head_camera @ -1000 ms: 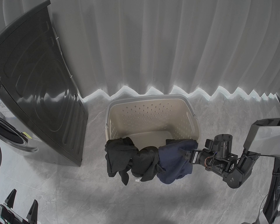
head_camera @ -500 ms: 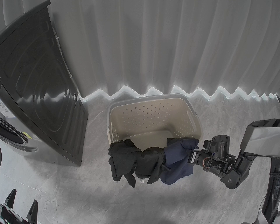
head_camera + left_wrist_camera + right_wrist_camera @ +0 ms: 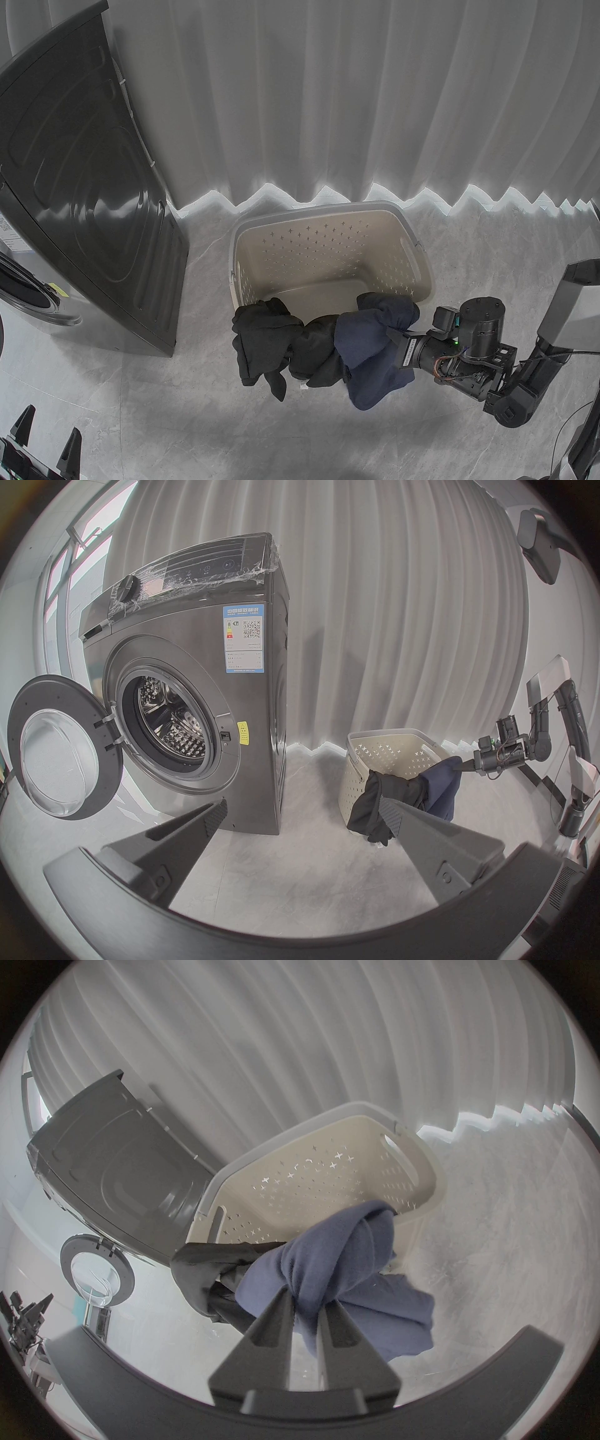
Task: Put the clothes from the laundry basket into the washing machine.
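Grey stone-pattern floor [image 3: 187,400], white curtain [image 3: 350,94] behind. The laundry basket [image 3: 325,211] stands near the washing machine [image 3: 187,686], whose door [image 3: 59,745] hangs open to receive the load. The right gripper [image 3: 306,1302] is clamped on a navy garment [image 3: 369,356] at the basket's near rim. A black garment [image 3: 269,340], beside it, drapes over that rim. The left gripper [image 3: 301,805] sits low, jaws spread wide, holding nothing.
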Robot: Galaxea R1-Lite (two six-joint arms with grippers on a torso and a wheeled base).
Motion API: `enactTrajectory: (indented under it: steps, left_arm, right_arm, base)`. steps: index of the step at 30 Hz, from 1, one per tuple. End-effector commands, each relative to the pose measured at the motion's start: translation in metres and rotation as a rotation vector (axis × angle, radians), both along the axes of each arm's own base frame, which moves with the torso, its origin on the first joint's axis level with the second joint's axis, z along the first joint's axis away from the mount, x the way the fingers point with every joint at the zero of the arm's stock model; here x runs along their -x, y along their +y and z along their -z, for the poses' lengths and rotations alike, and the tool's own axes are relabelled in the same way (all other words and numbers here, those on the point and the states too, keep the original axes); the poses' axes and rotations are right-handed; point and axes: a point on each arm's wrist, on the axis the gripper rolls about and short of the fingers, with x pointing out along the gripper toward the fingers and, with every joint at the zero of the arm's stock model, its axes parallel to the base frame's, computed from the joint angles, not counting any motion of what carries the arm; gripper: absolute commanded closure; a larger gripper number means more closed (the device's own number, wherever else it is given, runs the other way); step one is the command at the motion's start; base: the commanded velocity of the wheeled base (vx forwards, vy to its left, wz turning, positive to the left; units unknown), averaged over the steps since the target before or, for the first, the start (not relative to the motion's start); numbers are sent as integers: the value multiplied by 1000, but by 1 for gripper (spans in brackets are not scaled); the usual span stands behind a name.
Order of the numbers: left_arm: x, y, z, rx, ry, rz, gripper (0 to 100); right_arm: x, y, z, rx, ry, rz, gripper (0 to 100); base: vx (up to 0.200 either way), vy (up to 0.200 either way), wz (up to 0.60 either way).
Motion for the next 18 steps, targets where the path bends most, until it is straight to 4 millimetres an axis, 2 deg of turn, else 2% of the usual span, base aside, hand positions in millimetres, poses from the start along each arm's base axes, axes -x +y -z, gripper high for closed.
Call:
enactTrajectory:
  steps: [1, 8, 9, 10, 16, 18]
  left_arm:
    - [0, 0, 5, -1, -2, 0, 0]
    - [0, 0, 5, -1, -2, 0, 0]
    - [0, 0, 5, -1, -2, 0, 0]
    - [0, 0, 5, -2, -2, 0, 0]
    - [0, 0, 5, -7, -2, 0, 0]
    - [0, 0, 5, -6, -2, 0, 0]
  right_arm:
    - [12, 2, -28, -53, -83, -14, 100]
    - [50, -4, -94, -141, -301, -93, 100]
    - [50, -4, -94, -141, -301, -93, 100]
    - [55, -6, -107, -135, -360, -111, 100]
    - [69, -16, -138, -121, -508, -141, 100]
    - [72, -19, -141, -117, -526, -141, 100]
  base:
    - [0, 0, 0]
    - [0, 0, 0]
    - [0, 0, 0]
    - [0, 0, 0]
    - [0, 0, 0]
    - [-200, 0, 0]
